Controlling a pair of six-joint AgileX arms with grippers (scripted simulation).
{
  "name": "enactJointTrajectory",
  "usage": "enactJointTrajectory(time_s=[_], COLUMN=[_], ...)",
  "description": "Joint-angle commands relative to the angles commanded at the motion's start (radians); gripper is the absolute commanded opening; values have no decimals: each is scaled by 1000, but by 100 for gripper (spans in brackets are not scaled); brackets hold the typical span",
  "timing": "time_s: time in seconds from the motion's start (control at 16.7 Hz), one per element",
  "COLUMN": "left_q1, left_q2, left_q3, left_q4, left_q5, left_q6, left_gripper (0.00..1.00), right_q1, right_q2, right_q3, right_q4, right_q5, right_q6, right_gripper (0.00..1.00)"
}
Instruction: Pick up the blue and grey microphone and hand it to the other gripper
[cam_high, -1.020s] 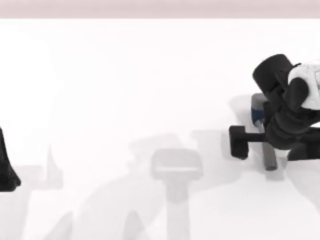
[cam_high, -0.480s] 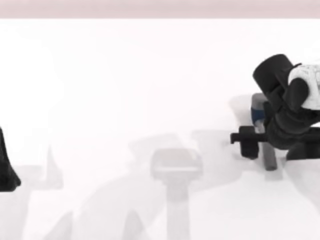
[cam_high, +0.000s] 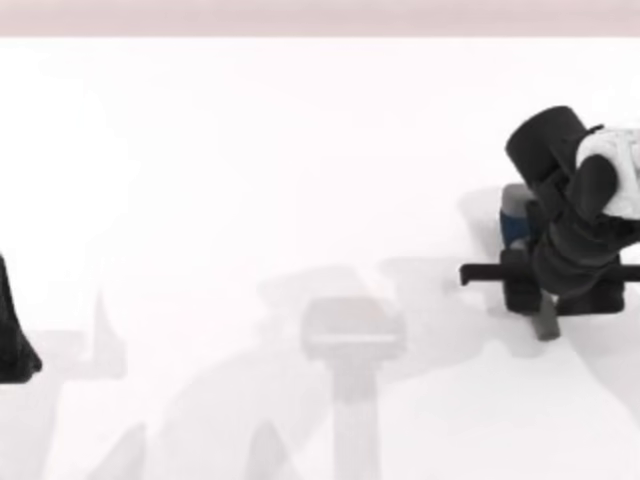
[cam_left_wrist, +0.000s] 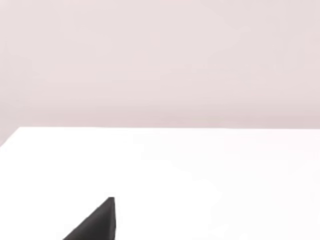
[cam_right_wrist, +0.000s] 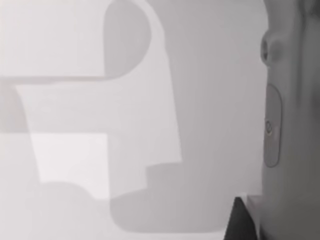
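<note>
The blue and grey microphone lies on the white table at the right, under my right arm. Its navy head (cam_high: 513, 226) shows beside the arm, and the end of its grey handle (cam_high: 545, 322) sticks out nearer the front. My right gripper (cam_high: 552, 292) reaches down over it, with a finger block pressed in on each side of the handle. In the right wrist view the handle (cam_right_wrist: 292, 125) fills one side, and one dark fingertip (cam_right_wrist: 241, 222) lies against it. The other gripper, my left one (cam_high: 14, 340), stays parked at the left edge. One of its fingertips (cam_left_wrist: 102, 220) shows, standing wide of the middle.
The white table (cam_high: 300, 150) ends at a pale pink wall along the back. Grey shadows of the arms lie across the front middle of the table. No other objects are in view.
My right gripper's fingers have slid inward along their rail and closed from a wide spread onto the microphone's handle. The microphone and my left arm have not moved.
</note>
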Motion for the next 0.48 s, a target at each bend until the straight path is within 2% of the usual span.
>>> enactJointTrajectory(time_s=[0.18, 0.24, 0.36, 0.48], left_q1=[0, 0, 0, 0], left_q2=[0, 0, 0, 0], left_q3=[0, 0, 0, 0], left_q4=[0, 0, 0, 0], left_q5=[0, 0, 0, 0], left_q6=[0, 0, 0, 0], left_gripper=[100, 100, 100, 100], right_q1=[0, -2, -1, 1], right_q2=[0, -45, -47, -58], right_q3=[0, 17, 15, 6], right_q4=[0, -26, -14, 40], right_q5=[0, 34, 30, 10], right_q6=[0, -20, -24, -40], right_gripper=[0, 0, 0, 0])
